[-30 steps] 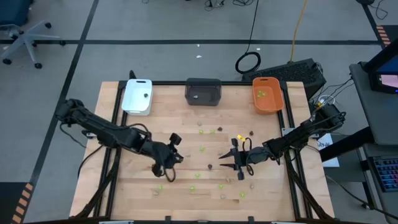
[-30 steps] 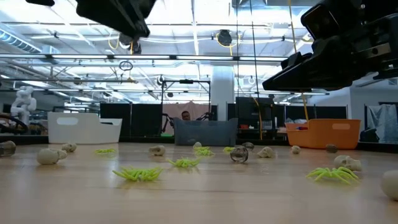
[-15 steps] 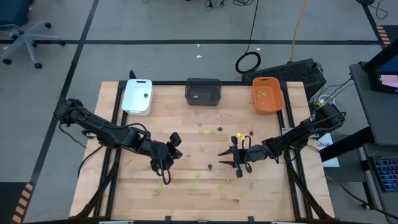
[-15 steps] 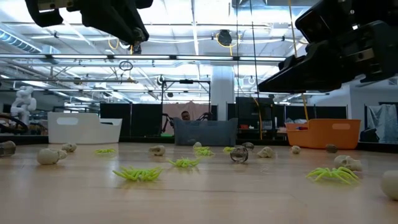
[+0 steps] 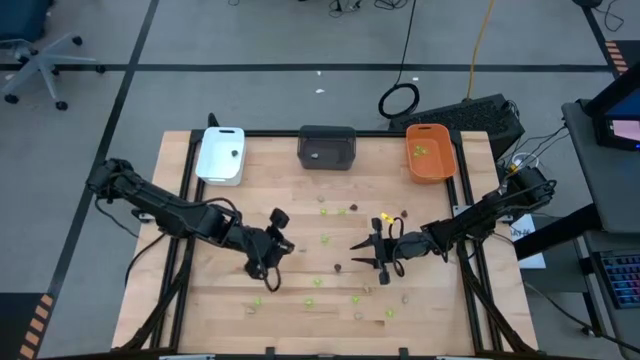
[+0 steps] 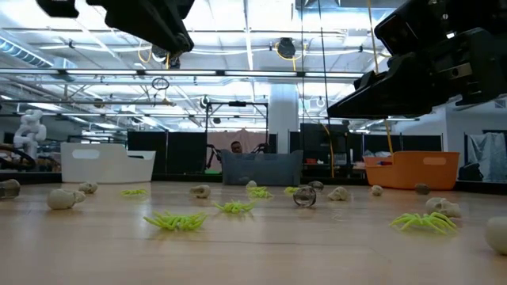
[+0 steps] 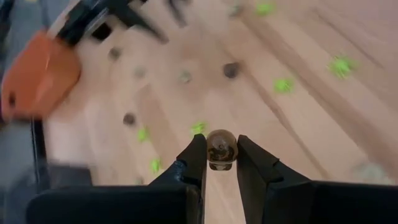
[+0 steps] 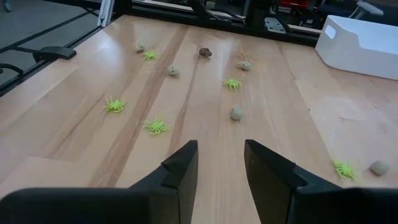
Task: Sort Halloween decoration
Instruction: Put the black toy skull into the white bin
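Writing: you can read no words or labels on anything here.
Table (image 5: 300, 200): pale wood planks with long straight grain, smooth, with a dark frame round the edge.
White tray (image 5: 221, 154): smooth plastic box with round corners, at 11 o'clock on the table. You can see one small dark bit inside it.
Dark grey tray (image 5: 327, 147): a boxy plastic tub at 12 o'clock.
Orange tray (image 5: 430, 152): shiny plastic at 1 o'clock, with a few green bits in it.
Halloween decoration (image 5: 340, 270): tiny pieces spread over the middle of the table and down toward 6 o'clock.
Green pieces (image 8: 157, 126): lime, thin and leggy like little spiders.
Pale pieces (image 8: 237, 112): beige-grey lumps, round and bumpy.
Dark pieces (image 8: 205, 52): small brown-black blobs.
Left gripper (image 7: 220, 154): your left claw is above the table, toward 8 o'clock from the middle. Its two dark fingers are pinched on a small round ball (image 7: 220, 149) that looks shiny and brownish. The ball is up off the wood.
Right gripper (image 8: 221, 163): your right claw is toward 4 o'clock from the middle. Its fingers stand apart with nothing between them, above bare wood.
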Motion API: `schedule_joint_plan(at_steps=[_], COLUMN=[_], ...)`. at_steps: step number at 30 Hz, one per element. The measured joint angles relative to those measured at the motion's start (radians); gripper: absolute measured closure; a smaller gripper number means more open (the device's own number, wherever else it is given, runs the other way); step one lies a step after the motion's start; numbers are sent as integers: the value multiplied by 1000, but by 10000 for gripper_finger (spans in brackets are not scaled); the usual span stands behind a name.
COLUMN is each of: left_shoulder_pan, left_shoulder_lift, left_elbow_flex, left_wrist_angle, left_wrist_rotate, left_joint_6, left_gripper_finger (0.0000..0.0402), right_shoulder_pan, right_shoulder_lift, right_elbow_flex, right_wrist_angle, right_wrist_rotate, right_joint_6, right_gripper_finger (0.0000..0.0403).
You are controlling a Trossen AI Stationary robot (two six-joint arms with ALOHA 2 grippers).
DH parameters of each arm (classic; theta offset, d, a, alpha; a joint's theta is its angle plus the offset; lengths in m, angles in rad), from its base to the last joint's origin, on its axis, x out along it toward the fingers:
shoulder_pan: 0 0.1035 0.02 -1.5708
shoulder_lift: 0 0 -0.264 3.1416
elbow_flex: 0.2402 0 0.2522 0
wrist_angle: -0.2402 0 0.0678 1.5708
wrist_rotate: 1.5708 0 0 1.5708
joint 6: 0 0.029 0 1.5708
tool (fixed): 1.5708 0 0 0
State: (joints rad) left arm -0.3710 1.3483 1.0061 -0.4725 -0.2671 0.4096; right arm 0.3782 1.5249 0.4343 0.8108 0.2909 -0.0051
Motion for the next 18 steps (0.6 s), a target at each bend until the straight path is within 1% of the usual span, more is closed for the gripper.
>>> schedule_joint_plan(at_steps=[2, 4, 7, 10, 15, 18], left_shoulder_pan=[0, 4, 21, 51, 154, 245], left_shoulder_lift=[0, 0, 0, -9, -62, -114], left_elbow_flex=[0, 1, 1, 1, 1, 1], left_wrist_angle=[0, -6, -21, -35, -138, -223], left_wrist_rotate=[-53, -95, -105, -105, -105, -105], left_joint_6=[-102, -147, -183, -187, -194, -244], left_gripper_finger=[348, 348, 348, 348, 348, 348], right_shoulder_pan=[0, 0, 0, 0, 0, 0], right_shoulder_lift=[0, 0, 0, 0, 0, 0], right_elbow_flex=[0, 0, 0, 0, 0, 0], right_wrist_angle=[0, 0, 0, 0, 0, 0], right_wrist_rotate=[0, 0, 0, 0, 0, 0], right_joint_6=[0, 0, 0, 0, 1, 12], right_gripper_finger=[282, 282, 282, 282, 282, 282])
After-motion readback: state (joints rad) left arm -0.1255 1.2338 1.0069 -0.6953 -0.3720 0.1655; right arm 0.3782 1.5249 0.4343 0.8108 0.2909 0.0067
